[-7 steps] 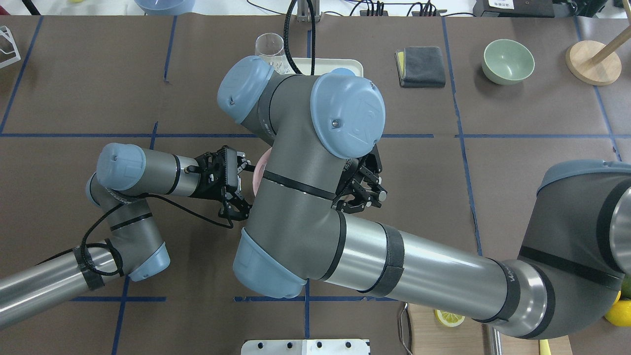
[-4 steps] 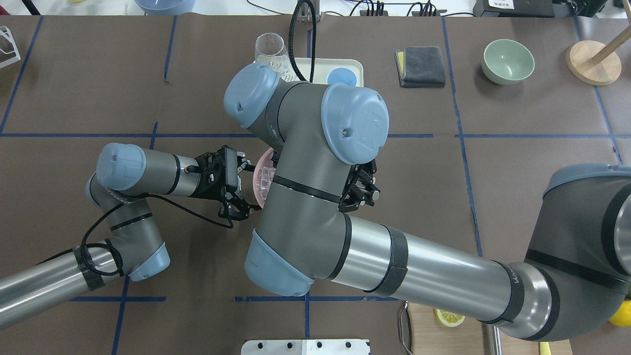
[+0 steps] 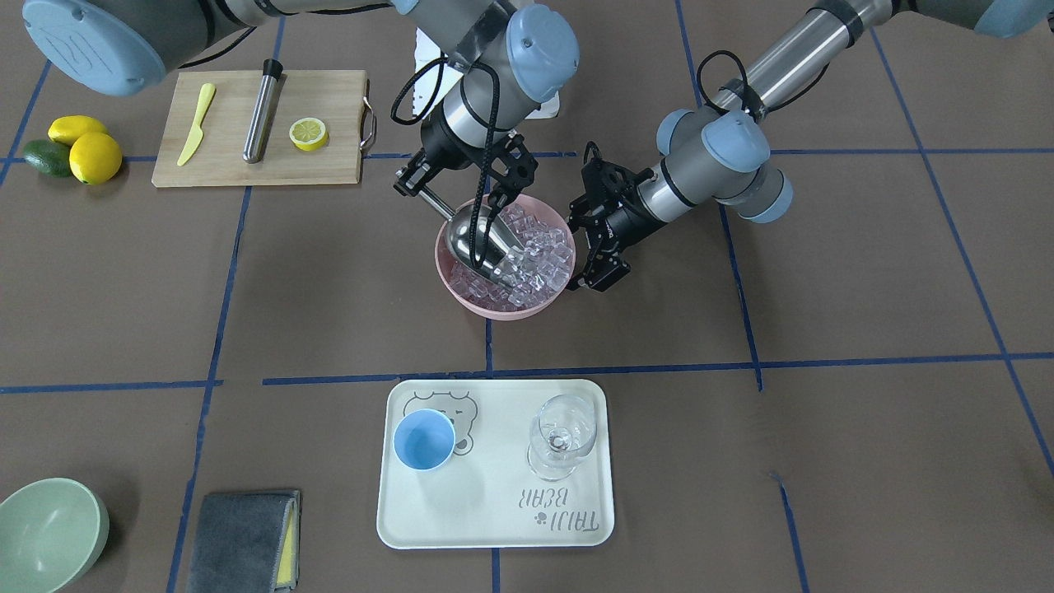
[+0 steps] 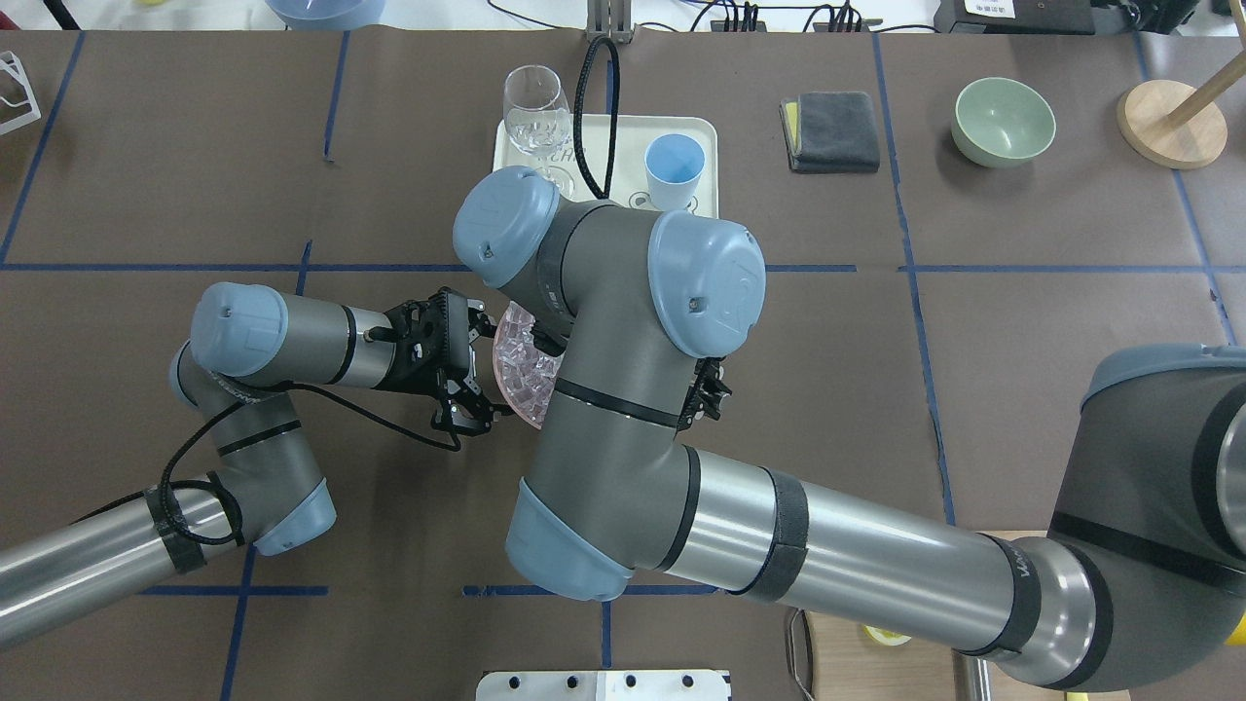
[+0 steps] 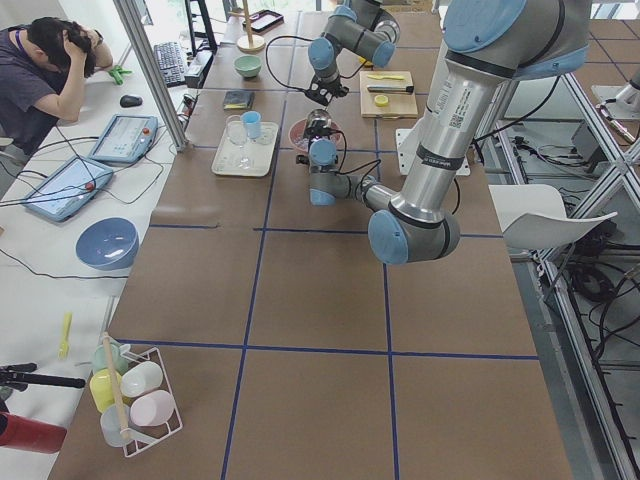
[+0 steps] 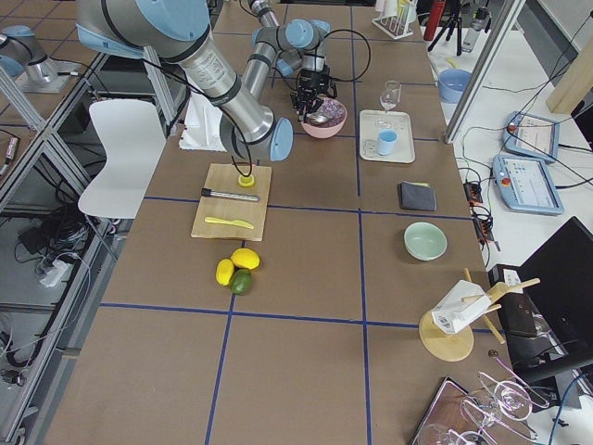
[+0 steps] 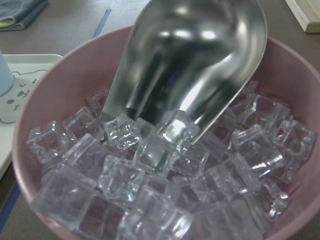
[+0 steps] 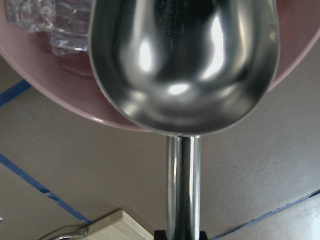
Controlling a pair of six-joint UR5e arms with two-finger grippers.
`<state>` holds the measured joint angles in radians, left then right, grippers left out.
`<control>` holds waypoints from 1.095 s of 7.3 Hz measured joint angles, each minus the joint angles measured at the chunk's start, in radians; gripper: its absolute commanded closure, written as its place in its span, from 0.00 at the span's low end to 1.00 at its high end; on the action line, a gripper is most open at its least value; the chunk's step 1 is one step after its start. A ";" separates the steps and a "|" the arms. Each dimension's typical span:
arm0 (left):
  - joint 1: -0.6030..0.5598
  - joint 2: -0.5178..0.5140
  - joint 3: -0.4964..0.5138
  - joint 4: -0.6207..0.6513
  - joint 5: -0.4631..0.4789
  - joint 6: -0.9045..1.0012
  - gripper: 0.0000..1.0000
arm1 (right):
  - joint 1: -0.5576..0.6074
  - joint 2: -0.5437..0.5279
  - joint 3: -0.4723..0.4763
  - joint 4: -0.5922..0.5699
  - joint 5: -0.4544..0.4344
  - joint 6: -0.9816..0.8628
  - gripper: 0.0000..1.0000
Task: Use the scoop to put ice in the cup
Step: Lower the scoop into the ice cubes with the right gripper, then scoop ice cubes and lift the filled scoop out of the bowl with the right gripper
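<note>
One scoop (image 3: 480, 240), one pink bowl (image 3: 494, 311) and one cup (image 3: 423, 440) are in play, with the ice (image 3: 539, 247) lying as several dozen clear cubes heaped in the bowl, too many to count exactly. The right claw (image 3: 417, 183) pinches the end of the scoop's thin handle. The trough tilts down into the bowl on the side nearer that claw, its front lip resting among the cubes. The left claw (image 3: 582, 252) is spread wide just beside the opposite rim of the bowl; whether it touches the rim I cannot tell. The cup stands upright on the one tray (image 3: 494, 511), near a corner, with a single wine glass (image 3: 562, 436) on the tray's other side, apart from it. A strip of bare counter (image 3: 329, 288) crossed by a blue tape line separates bowl and tray. Well off to the right arm's side sits one cutting board (image 3: 329, 165) carrying one yellow knife (image 3: 196, 123), one steel cylinder (image 3: 262, 111) and one lemon half (image 3: 308, 133). Beyond its edge lie two lemons (image 3: 95, 158) and one avocado (image 3: 45, 158). One green bowl (image 3: 45, 535) and one grey cloth (image 3: 243, 539) lie near the counter's far corner.
</note>
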<state>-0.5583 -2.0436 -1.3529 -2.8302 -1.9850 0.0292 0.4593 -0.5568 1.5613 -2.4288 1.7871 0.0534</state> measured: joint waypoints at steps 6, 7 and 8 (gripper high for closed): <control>-0.001 0.000 0.000 0.000 0.000 0.000 0.00 | -0.008 -0.173 0.152 0.179 0.001 0.007 1.00; -0.002 -0.001 0.000 0.000 0.000 0.000 0.00 | -0.009 -0.204 0.181 0.215 0.002 0.007 1.00; -0.002 -0.001 0.000 0.000 0.000 0.000 0.00 | -0.009 -0.224 0.199 0.247 0.003 0.008 1.00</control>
<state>-0.5599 -2.0446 -1.3530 -2.8302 -1.9850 0.0292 0.4508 -0.7807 1.7599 -2.1817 1.7900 0.0615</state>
